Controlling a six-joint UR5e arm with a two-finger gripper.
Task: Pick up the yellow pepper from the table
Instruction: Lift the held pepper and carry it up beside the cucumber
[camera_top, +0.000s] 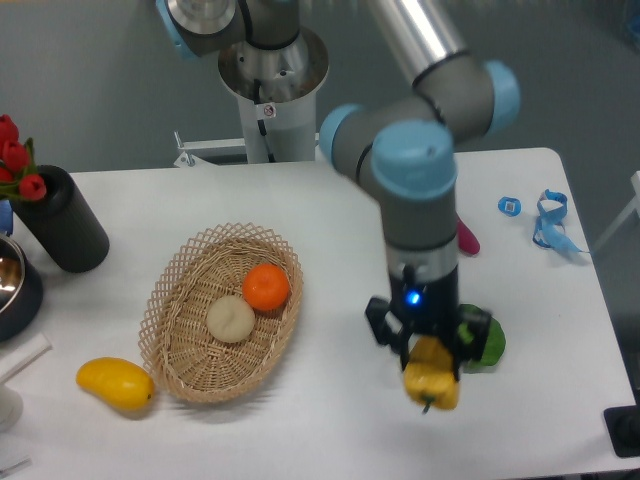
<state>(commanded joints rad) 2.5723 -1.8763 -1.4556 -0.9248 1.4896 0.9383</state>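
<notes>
Table (330, 200) white, near edge cut off. Wicker basket (222, 312) holds orange, pale bun. Bok choy (488, 340) mostly hidden behind gripper (430, 362), fingers closed on yellow pepper (432, 376) (raised off table, stem down).

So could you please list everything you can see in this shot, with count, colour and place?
pepper: one, yellow, held in the gripper above the table
table: one, white
basket: one, tan wicker, left of centre
orange: one, in the basket
bun: one, pale, in the basket
mango: one, yellow, front left
leafy green: one, green, behind the gripper
vase: one, black, with red flowers, far left
blue strap: one, far right
gripper: one, black, shut on the pepper
</notes>
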